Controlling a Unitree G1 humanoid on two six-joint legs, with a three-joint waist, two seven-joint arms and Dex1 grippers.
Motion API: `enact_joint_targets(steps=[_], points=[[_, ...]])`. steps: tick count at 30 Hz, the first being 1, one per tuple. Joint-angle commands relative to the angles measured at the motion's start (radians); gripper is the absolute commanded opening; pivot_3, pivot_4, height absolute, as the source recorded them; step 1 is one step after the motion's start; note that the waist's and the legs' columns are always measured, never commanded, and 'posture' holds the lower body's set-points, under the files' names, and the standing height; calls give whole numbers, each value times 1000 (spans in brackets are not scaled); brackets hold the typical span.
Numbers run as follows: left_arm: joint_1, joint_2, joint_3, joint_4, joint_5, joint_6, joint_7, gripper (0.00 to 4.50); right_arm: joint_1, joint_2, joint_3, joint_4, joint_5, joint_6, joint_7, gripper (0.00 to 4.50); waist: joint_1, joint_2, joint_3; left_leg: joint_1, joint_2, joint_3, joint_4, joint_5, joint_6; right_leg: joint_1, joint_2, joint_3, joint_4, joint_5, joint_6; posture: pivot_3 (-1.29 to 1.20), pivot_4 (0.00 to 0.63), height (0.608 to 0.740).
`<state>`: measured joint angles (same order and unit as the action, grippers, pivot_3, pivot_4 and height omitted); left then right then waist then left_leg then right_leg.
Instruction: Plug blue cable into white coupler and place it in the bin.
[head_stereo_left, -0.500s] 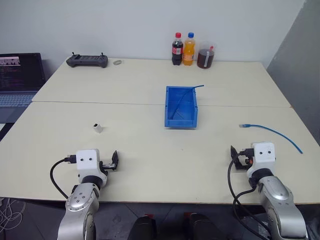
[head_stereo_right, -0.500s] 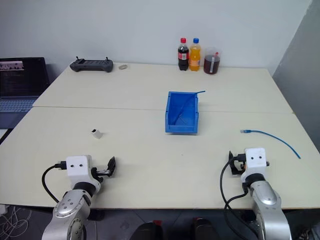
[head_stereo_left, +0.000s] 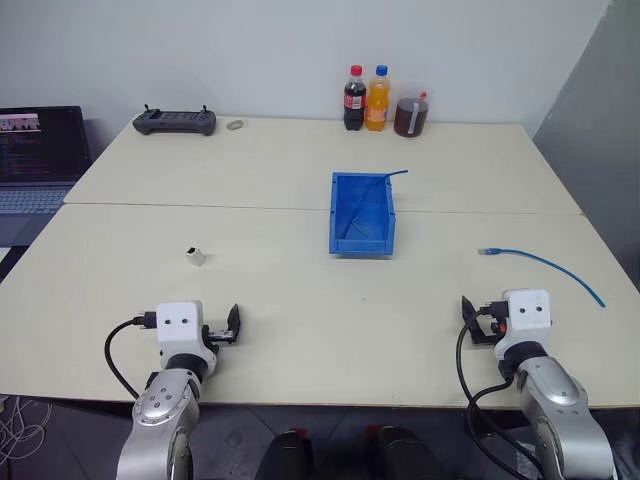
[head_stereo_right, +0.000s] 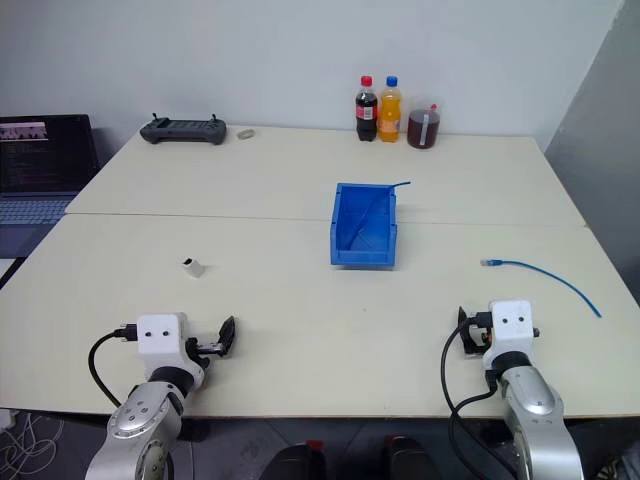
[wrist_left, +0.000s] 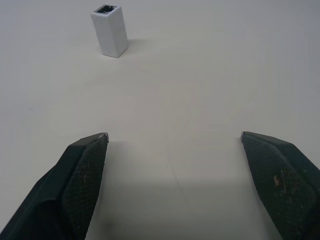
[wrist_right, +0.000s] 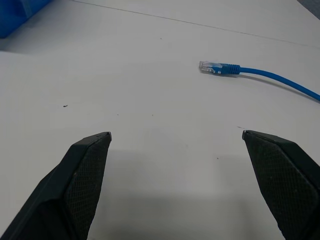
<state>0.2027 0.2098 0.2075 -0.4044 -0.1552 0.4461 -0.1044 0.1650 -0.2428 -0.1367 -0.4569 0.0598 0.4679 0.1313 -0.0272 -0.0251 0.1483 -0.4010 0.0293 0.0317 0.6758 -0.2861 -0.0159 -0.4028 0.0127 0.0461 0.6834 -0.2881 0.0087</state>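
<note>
Both the left gripper (wrist_left: 175, 137) and right gripper (wrist_right: 176, 135) hover released over the table's (head_stereo_left: 300, 310) near edge, the white coupler (wrist_left: 110, 30) and blue cable (wrist_right: 260, 75) lying untouched ahead, the bin (head_stereo_left: 362, 212) mid-table.

No text, label or number can be read anywhere.

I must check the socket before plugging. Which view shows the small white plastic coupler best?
The left wrist view: the small white boxy plastic coupler stands upright, its dark socket facing up. Both eye views show only a tiny white block on the table.
</note>
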Motion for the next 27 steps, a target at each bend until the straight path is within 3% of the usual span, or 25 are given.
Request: enact_joint_targets(steps=[1, 8, 12, 17, 21, 27], points=[[-1, -3, -3, -47, -4, -20, -7, 4500, -11, -1, -2, -42, -3, -22, -1, 4482, 0, 0, 0, 0, 0, 0, 0, 0, 0, 0, 0, 0, 0, 0, 0, 0, 150, 740], [-22, 24, -74, -62, -15, -28, -90, 4500, -25, -9, -7, -30, -7, -29, 2, 4482, 0, 0, 0, 0, 0, 0, 0, 0, 0, 0, 0, 0, 0, 0, 0, 0, 150, 740], [-89, 76, -168, -87, -59, -28, -233, 4500, -112, -85, -52, 59, 27, -40, 72, 4482, 0, 0, 0, 0, 0, 0, 1, 0, 0, 0, 0, 0, 0, 0, 0, 0, 150, 740], [-217, 169, -302, -85, -85, -31, -423, 4500, -238, -219, -111, 250, 93, -48, 207, 4482, 1, 0, 0, 1, -1, 0, 1, 0, 0, 1, 1, 0, 0, 1, -1, 0, 150, 740], [-386, 264, -481, -15, -53, -100, -659, 4500, -364, -343, -150, 510, 137, -79, 339, 4482, 1, 2, 1, 1, -2, 0, 1, 0, 0, 2, 2, 0, 0, 1, -2, 0, 150, 740], [-584, 209, -583, 188, -25, -223, -777, 4500, -560, -463, -123, 864, 121, -167, 468, 4482, -2, 3, 1, 2, -1, 1, 1, 0, 1, 3, 2, 1, -1, 1, -2, 0, 150, 740]])
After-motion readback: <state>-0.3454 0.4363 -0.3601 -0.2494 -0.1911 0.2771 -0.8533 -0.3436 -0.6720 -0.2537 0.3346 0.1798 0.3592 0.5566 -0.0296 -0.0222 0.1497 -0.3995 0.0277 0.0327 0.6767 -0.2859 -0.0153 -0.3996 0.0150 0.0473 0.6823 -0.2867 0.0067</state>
